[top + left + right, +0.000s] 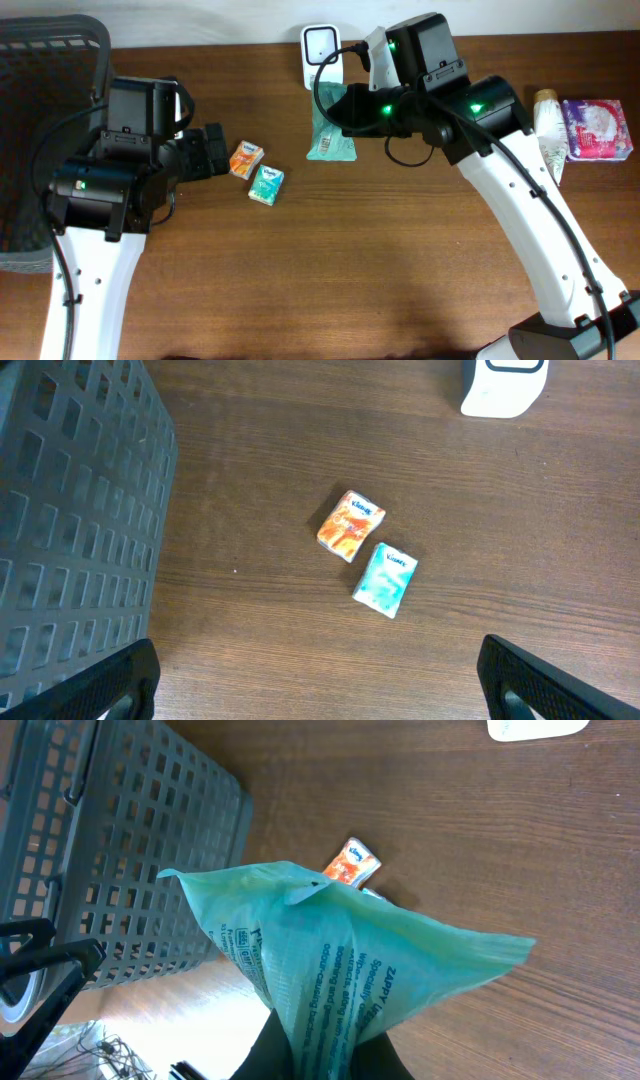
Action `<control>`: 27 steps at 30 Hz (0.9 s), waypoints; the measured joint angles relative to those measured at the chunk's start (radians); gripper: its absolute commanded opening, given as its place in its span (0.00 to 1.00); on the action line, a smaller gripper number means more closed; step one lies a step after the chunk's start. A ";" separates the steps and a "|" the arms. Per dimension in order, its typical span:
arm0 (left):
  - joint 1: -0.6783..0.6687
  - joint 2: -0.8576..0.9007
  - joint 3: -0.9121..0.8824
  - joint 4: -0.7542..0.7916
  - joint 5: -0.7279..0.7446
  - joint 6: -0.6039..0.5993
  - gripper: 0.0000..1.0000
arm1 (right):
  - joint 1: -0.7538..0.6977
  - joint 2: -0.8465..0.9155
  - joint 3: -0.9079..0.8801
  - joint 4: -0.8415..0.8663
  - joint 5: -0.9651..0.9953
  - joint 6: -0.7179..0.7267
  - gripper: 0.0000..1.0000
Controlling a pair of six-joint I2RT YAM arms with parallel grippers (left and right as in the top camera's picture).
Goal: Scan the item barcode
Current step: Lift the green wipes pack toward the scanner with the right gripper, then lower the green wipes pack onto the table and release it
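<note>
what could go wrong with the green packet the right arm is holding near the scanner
1. The right jaws pinch the green packet by one edge and it hangs crumpled, so it may slip or sag away from the white scanner.
2. A barcode shows on the visible face, with small print. It may be turned the wrong way or creased, so the scan could fail.

A grey basket (45, 50) stands at the desk's (400, 260) left edge. An orange pack (246, 159) and a teal pack (266, 185) lie side by side. A purple packet (596, 129) lies at the right edge.

Dark wood-grain table (400, 260); pale wall (200, 20) strip along far edge.
</note>
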 measured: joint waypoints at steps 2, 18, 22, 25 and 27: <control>0.000 0.000 0.000 0.000 0.000 0.000 0.99 | 0.000 0.000 0.000 -0.001 0.000 0.000 0.04; 0.000 0.000 0.000 0.000 0.000 0.000 0.99 | 0.000 0.000 0.000 -0.073 0.003 0.000 0.04; 0.000 0.000 0.000 0.000 0.000 0.000 0.99 | 0.000 0.003 0.000 -0.132 0.080 0.003 0.04; 0.000 0.000 0.000 0.000 0.000 0.000 0.99 | 0.000 0.042 0.000 -0.183 0.154 0.008 0.04; 0.000 0.000 0.000 0.000 0.000 0.000 0.99 | 0.000 0.077 0.000 -0.204 0.184 0.008 0.04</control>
